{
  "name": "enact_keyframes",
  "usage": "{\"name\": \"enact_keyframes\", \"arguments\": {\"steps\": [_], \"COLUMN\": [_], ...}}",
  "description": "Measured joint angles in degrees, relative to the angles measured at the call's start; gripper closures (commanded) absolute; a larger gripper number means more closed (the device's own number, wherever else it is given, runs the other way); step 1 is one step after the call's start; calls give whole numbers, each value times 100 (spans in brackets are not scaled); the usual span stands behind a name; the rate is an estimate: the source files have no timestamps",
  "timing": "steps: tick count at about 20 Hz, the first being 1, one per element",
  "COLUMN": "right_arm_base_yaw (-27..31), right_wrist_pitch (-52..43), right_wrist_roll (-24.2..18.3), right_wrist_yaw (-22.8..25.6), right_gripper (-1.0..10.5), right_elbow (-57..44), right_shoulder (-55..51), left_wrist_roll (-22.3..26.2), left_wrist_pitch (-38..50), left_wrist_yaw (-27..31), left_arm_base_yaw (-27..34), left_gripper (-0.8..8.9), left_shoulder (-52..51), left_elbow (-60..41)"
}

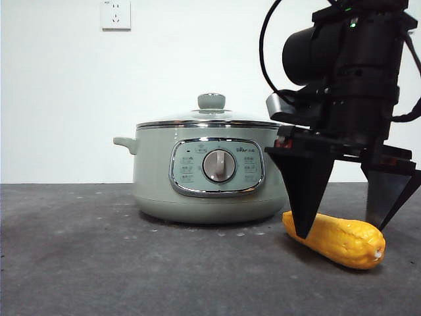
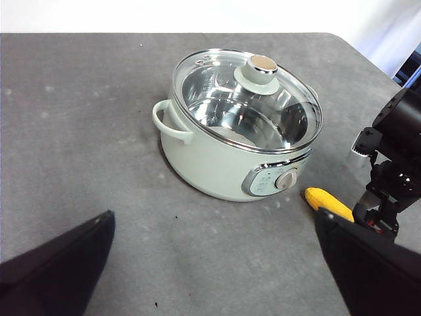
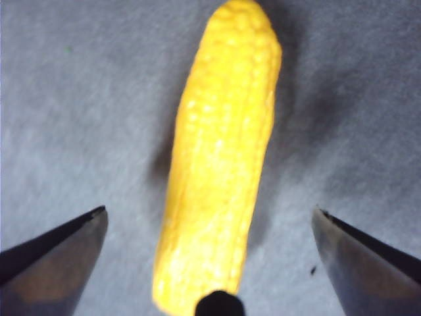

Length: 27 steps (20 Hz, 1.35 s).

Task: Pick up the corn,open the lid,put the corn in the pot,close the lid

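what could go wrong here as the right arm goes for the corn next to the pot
1. The right tool stands open astride the corn; the cob is round and tapered, so it may roll or squirt out as the jaws close.
2. The corn lies close beside the pot, so the near jaw could knock its wall.
3. The lid is on; it can stay on while the right tool takes the corn.

Right claw (image 1: 342, 227) hangs low, jaws spread wide (left claw (image 2: 210, 263) likewise open, raised).
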<state>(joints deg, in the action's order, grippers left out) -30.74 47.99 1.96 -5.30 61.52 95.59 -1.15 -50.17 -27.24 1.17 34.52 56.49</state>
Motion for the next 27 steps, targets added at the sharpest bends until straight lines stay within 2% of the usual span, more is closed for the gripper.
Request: {"name": "enact_keyframes", "arguments": {"steps": [2, 7, 17, 23, 27], "right_arm_base_yaw": [0, 0, 0, 0, 2], "right_wrist_pitch": [-7, -13, 4, 507, 861], "right_wrist_roll": [42, 42, -7, -50, -50], "right_wrist_yaw": [35, 35, 33, 33, 35], "right_gripper": [760, 956, 958, 958, 958], "right_elbow": [0, 0, 0, 0, 0], "right_shoulder": [11, 11, -201, -1867, -3246], "left_wrist_roll": [0, 0, 0, 0, -2], "left_wrist_pitch": [0, 0, 0, 20, 503], "left_wrist_yaw": [-2, -2, -2, -240, -299], "left_arm_base_yaw": [0, 0, 0, 0, -162], "left_gripper": [184, 184, 184, 184, 184], "left_shoulder": [15, 96, 199, 520, 785], "left_elbow": [0, 2, 4, 9, 13]}}
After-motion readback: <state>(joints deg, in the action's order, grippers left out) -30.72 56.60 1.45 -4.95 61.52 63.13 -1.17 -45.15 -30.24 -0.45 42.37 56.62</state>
